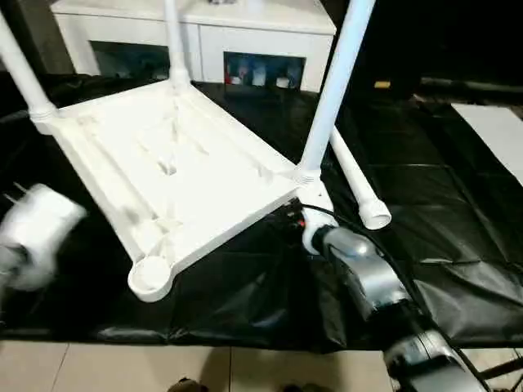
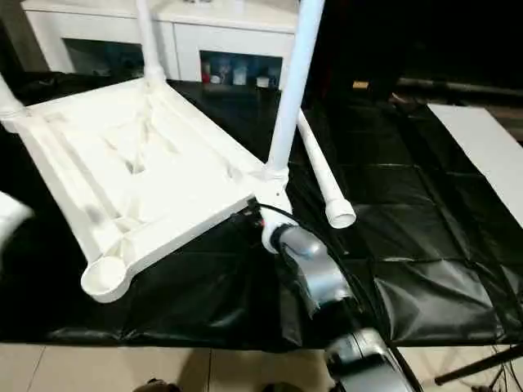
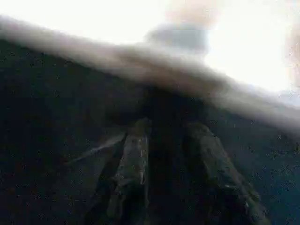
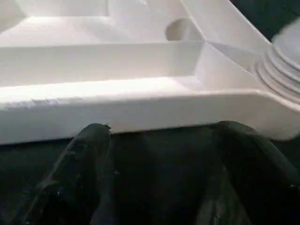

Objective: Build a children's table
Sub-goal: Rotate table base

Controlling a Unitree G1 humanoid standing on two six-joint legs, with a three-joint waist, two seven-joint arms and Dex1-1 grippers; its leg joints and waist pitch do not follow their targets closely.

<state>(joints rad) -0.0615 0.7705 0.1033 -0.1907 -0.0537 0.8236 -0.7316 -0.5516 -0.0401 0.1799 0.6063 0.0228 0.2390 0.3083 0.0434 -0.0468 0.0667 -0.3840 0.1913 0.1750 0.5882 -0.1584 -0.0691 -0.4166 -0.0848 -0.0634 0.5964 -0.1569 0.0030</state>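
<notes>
Three legs seated upright in the upturned top [image 1: 172, 175]; the near-left corner socket [image 1: 150, 276] is empty, so I'd say one leg to go. Left gripper [image 3: 164, 164] off beside the top's left edge, blurred, nothing between its fingers; gap looks narrow. Right gripper [image 4: 159, 154] spread wide, holding nothing, top's near rim just ahead of its fingertips. Loose fourth leg [image 1: 357, 184] lies just beyond it, rightward.
</notes>
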